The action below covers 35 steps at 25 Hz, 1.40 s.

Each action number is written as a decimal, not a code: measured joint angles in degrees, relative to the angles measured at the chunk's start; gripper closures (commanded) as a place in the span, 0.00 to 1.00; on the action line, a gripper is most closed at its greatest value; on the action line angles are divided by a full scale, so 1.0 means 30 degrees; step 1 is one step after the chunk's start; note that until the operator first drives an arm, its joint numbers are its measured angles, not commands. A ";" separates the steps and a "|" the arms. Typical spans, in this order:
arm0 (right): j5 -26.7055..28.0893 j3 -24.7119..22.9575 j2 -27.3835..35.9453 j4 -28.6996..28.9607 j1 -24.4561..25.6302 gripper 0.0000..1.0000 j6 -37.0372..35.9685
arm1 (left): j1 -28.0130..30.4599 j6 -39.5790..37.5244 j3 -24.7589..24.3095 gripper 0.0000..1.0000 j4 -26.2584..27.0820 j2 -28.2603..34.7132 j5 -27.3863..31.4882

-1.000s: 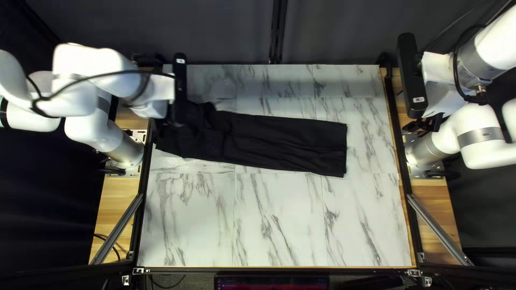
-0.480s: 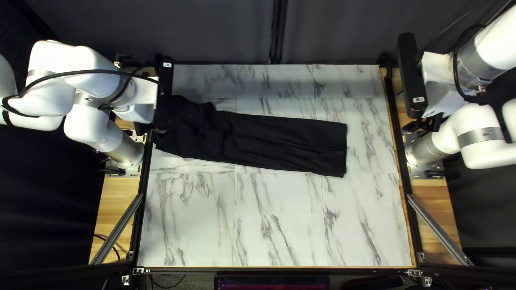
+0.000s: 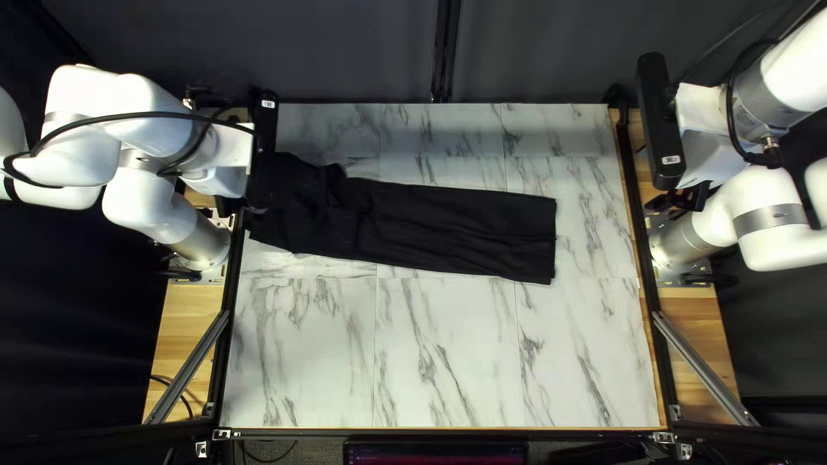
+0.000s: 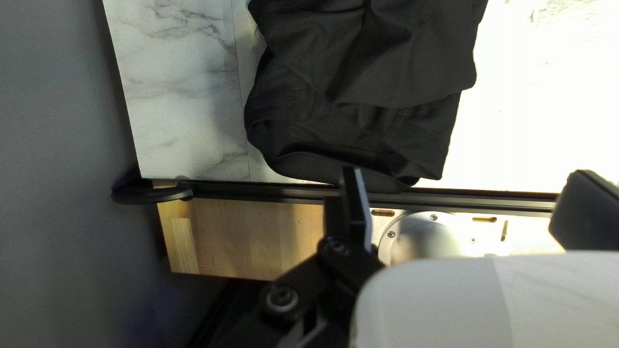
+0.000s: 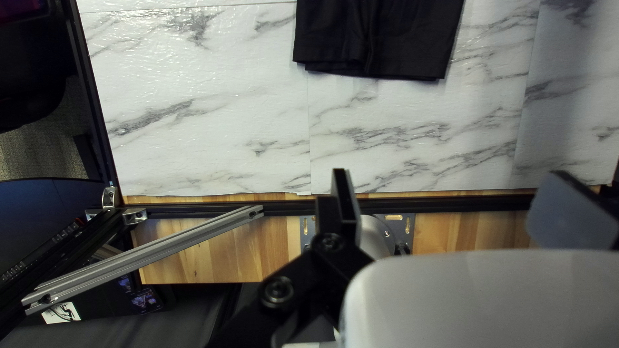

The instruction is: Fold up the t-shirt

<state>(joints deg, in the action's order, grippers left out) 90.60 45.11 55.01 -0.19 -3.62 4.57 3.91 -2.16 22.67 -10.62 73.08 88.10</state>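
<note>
A black garment (image 3: 448, 228), looking like trousers laid lengthwise rather than a t-shirt, spans from the table's left edge to right of centre. Its bunched waist end (image 4: 348, 138) is ahead of my left gripper in the left wrist view; the straight hem end (image 5: 380, 58) shows farther ahead in the right wrist view. My left gripper (image 3: 231, 205), partly hidden under its arm's end, hovers by the waist end; its fingers stand apart, holding nothing, in its wrist view (image 4: 467, 200). My right gripper (image 3: 680, 200), also open and empty (image 5: 458, 200), is over the table's right edge.
The marble-patterned tabletop (image 3: 448, 362) has a dark rail (image 4: 258, 192) along its left side and wooden strips (image 5: 213, 251) outside both side rails. Grey metal braces (image 3: 702, 366) slant at the near corners. A dark curtain (image 3: 345, 52) hangs behind.
Since a second ago my left arm has drawn back left, baring more of the garment's waist end, and it has been still for the last half second. The garment and right arm look unmoved.
</note>
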 measured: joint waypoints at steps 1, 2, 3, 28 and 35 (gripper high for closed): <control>0.0000 0.0000 0.0000 0.0000 0.0000 0.00 0.0000 | 0.0000 0.0000 0.0000 0.00 0.0000 0.0000 0.0000; 0.0000 0.0000 0.0000 0.0000 0.0000 0.00 0.0000 | 0.0000 0.0000 0.0000 0.00 0.0000 0.0000 0.0000; 0.0000 0.0000 0.0000 0.0000 0.0000 0.00 0.0000 | 0.0000 0.0000 0.0000 0.00 0.0000 0.0000 0.0000; -2.1112 -1.0305 -1.1777 0.3135 -0.1948 0.05 -0.1490 | 0.0000 0.0000 0.0000 0.00 0.0000 0.0000 0.0000; -2.1538 -1.0013 -1.2992 0.2609 -0.2087 0.42 -0.1211 | 0.0000 0.0000 0.0000 0.00 0.0000 0.0000 0.0000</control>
<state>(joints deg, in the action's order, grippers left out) 25.98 15.07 16.04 7.64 -9.88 0.93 3.91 -2.16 22.67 -10.62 73.08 88.10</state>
